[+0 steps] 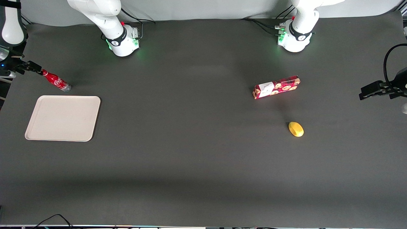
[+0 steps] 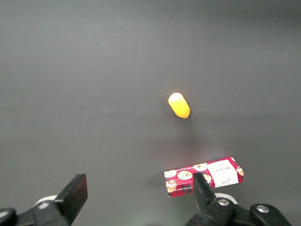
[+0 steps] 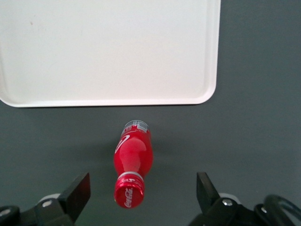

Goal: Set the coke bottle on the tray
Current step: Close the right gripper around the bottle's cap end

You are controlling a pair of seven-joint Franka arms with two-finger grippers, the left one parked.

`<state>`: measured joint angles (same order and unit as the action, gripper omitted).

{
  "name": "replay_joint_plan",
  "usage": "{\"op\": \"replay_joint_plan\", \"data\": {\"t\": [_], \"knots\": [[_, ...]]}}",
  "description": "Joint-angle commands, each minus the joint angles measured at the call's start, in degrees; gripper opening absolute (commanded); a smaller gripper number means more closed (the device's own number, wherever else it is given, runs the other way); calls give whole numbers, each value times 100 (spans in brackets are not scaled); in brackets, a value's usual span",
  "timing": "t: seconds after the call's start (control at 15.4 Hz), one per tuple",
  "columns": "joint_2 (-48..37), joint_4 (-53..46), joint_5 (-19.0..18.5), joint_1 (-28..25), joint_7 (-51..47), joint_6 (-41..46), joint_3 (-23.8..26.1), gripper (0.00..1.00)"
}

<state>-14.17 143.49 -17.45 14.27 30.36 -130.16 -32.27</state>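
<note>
Hovering wide open, the pincer [image 3: 141, 190] straddles the upright coke bottle [image 3: 133, 162]; wrist view alone shows this.

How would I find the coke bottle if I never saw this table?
Find the big beige tray at the working arm's end of the table. Just farther from the front camera stands the coke bottle, under the open gripper. It's small and slim with white script, unlike the longer cookie-patterned box.

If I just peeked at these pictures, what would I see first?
Probably the bright red coke bottle, standing on the dark table at the working arm's end with the robot's hand open above its cap. The big beige tray lies beside it, nearer the front camera, with nothing on it. Toward the parked arm's end, a red cookie box and a small yellow thing stand out.
</note>
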Motion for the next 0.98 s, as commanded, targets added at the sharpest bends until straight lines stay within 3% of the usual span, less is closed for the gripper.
{"op": "replay_joint_plan", "data": {"t": [0.0,0.65,0.91], "knots": [[-218,521,-197,-82,75,-484,-270,100],[-68,680,-197,-73,436,-739,-447,100],[-42,689,-197,-109,436,-766,-447,93]]}}
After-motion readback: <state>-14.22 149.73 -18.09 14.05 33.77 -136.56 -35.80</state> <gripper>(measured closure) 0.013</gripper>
